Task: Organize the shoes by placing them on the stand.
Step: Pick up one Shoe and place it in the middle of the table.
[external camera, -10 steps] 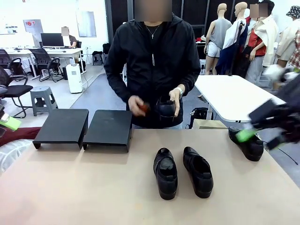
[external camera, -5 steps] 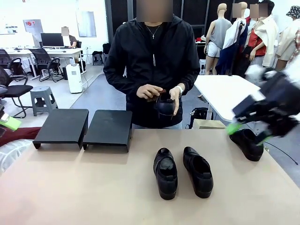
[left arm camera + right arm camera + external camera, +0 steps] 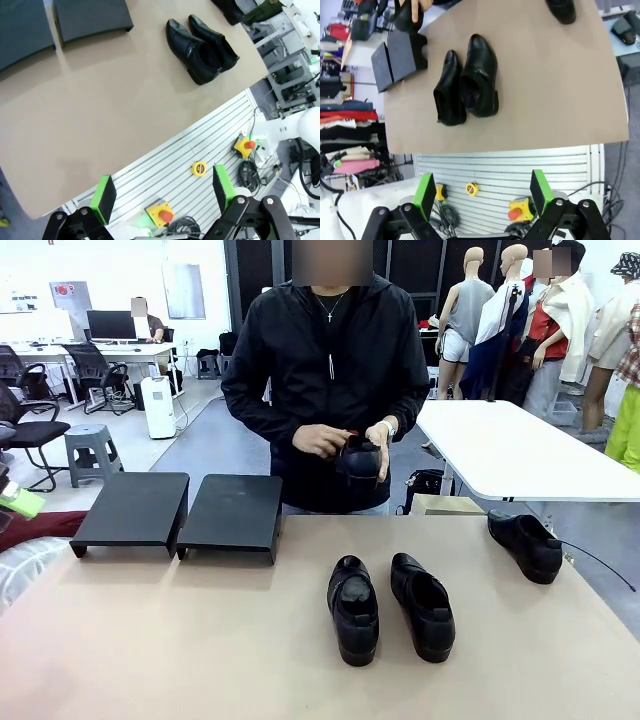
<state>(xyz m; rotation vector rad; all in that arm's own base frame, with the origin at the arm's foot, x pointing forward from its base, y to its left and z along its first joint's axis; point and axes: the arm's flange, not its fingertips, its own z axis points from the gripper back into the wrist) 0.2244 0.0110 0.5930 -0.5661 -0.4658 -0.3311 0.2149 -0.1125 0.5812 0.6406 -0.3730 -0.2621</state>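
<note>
- We are looking across a tan tabletop [image 3: 150, 640] at a shoe-sorting job that, in our judgement, is only getting under way. The low matte-black stand [image 3: 232, 508], two sloping units side by side at the far left, is carrying no shoes.
- Two of the black leather, strap-topped dress shoes are lying together near the middle of the table, toes away from us: the left shoe of the pair [image 3: 353, 612] just beside the right shoe of the pair [image 3: 424, 608].
- A third shoe [image 3: 526, 545] is resting alone at the far right edge, well apart from the stand.
- A person in a black jacket is standing at the far side, holding the fourth shoe [image 3: 360, 462] up off the table in both hands [image 3: 322, 440], to the right of the stand.
- We are counting all four placements as left to do.
- The left gripper [image 3: 164, 192] is hanging high over the near edge of the table with its green-padded fingers [image 3: 105, 197] spread wide, released, grasping and touching nothing.
- The right gripper [image 3: 482, 192] is hanging likewise above the near edge, jaws fully apart and empty, with the pair of shoes lying well beyond it.
</note>
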